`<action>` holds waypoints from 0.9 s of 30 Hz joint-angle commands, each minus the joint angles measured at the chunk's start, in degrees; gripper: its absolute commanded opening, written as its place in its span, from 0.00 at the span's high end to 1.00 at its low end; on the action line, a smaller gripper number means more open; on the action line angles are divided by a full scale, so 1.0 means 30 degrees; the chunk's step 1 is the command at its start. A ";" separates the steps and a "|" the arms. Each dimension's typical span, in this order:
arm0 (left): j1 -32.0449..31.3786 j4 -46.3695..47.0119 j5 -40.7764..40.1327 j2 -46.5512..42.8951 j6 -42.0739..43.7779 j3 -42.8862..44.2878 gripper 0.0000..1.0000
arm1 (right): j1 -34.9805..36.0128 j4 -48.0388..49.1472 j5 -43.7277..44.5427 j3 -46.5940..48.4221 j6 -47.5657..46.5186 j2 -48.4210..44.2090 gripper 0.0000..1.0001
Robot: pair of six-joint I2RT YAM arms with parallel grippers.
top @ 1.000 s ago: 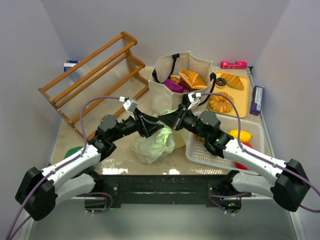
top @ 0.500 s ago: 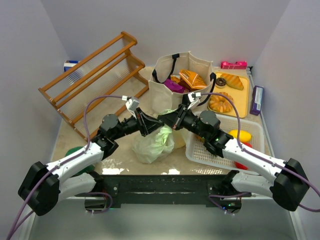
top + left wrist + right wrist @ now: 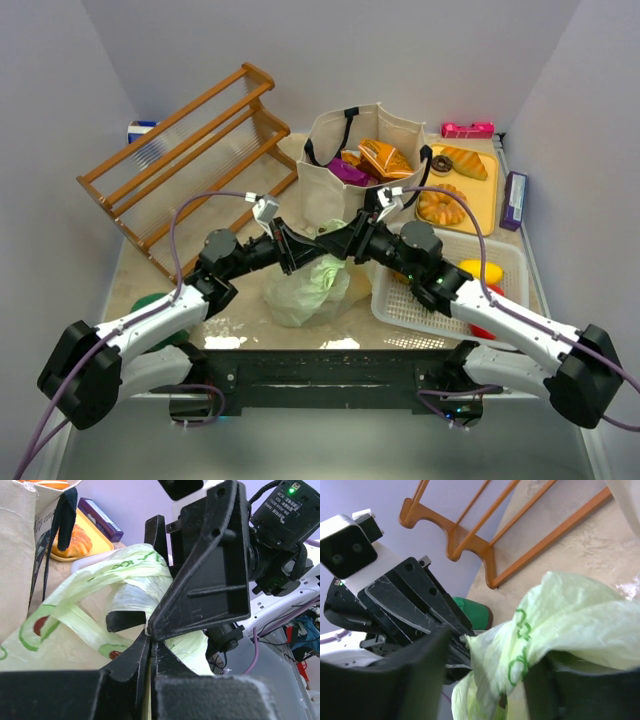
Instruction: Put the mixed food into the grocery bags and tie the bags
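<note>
Left gripper (image 3: pixel 150 636): jaws pinched together on a handle of the thin pale green plastic bag (image 3: pixel 125 572), which sits mid-table just in front of the tote.
Right gripper (image 3: pixel 485 680): jaws parted, bag film loose between them.
Done: shiny orange and purple snack packets (image 3: pixel 375 160) sit in the beige canvas tote (image 3: pixel 325 180).
Outstanding: no knot visible on either bag; yellow toy fruit (image 3: pixel 480 270) lies in the white mesh basket (image 3: pixel 400 305).
Hidden: green bag's contents.

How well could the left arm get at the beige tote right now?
Probably not freely: its fingers are shut on the green bag, and the right fingers crowd the way to the tote.
</note>
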 commanded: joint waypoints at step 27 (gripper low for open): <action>0.0079 -0.0263 0.0111 -0.0750 0.0578 0.0268 1.00 | 0.4878 -1.0415 0.3353 0.1297 -0.1507 -0.6063 0.41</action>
